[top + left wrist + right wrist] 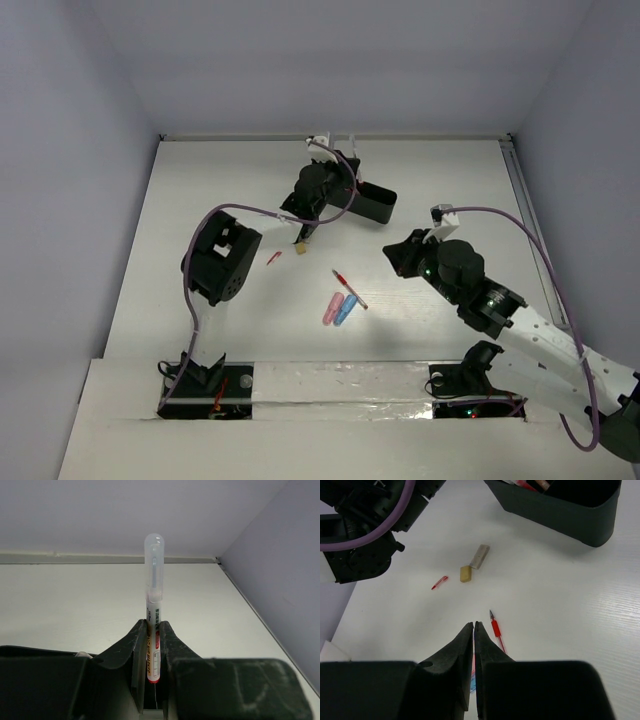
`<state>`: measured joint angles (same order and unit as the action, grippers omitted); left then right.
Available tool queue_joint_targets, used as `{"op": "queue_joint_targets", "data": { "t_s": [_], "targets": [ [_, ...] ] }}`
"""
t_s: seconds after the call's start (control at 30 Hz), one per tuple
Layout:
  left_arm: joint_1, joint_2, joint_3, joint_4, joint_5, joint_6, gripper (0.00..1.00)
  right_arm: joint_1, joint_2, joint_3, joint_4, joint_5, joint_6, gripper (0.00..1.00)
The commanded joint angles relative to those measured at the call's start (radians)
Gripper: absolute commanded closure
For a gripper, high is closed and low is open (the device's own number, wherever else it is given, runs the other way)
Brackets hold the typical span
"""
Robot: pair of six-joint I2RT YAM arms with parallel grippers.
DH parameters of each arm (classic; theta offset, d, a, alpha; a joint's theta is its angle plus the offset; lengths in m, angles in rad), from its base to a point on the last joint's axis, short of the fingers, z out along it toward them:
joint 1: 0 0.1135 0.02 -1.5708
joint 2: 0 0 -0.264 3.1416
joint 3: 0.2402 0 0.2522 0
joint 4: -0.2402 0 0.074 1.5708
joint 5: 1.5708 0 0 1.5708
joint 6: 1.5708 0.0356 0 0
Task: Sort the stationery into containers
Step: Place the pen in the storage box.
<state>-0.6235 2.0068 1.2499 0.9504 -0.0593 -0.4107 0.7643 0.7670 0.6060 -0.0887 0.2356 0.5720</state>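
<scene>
My left gripper [152, 625] is shut on a white pen [154, 570] with red print and a clear cap, which sticks out past the fingertips toward the back wall. In the top view that gripper [340, 162] hovers beside the black container [378, 203], which has some red items inside. My right gripper [474, 624] is shut and holds nothing, well above the table, to the right of a red pen [495, 629]. A pink capsule [331, 308] and a blue capsule [345, 310] lie side by side near that red pen [350, 288].
A tan eraser [465, 573] and a greyish eraser [480, 556] lie together, with a small red piece [439, 582] to their left. The left arm [365, 540] crosses over the table near them. The black container [565, 515] stands at the back right.
</scene>
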Motion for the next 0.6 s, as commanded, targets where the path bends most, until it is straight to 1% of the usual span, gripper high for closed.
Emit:
{"op": "queue_joint_targets", "data": {
  "t_s": [0.0, 0.13, 0.57],
  "targets": [
    [-0.015, -0.002, 0.057, 0.099, -0.040, 0.013, 1.00, -0.006, 0.011, -0.006, 0.078, -0.028, -0.014, 0.90],
    [-0.015, 0.020, 0.045, 0.106, -0.073, 0.016, 1.00, -0.006, 0.021, -0.005, 0.078, -0.030, -0.018, 0.90],
    [-0.015, 0.060, 0.043, 0.083, -0.103, 0.018, 1.00, -0.006, -0.005, -0.005, 0.078, -0.021, -0.026, 0.91]
  ]
}}
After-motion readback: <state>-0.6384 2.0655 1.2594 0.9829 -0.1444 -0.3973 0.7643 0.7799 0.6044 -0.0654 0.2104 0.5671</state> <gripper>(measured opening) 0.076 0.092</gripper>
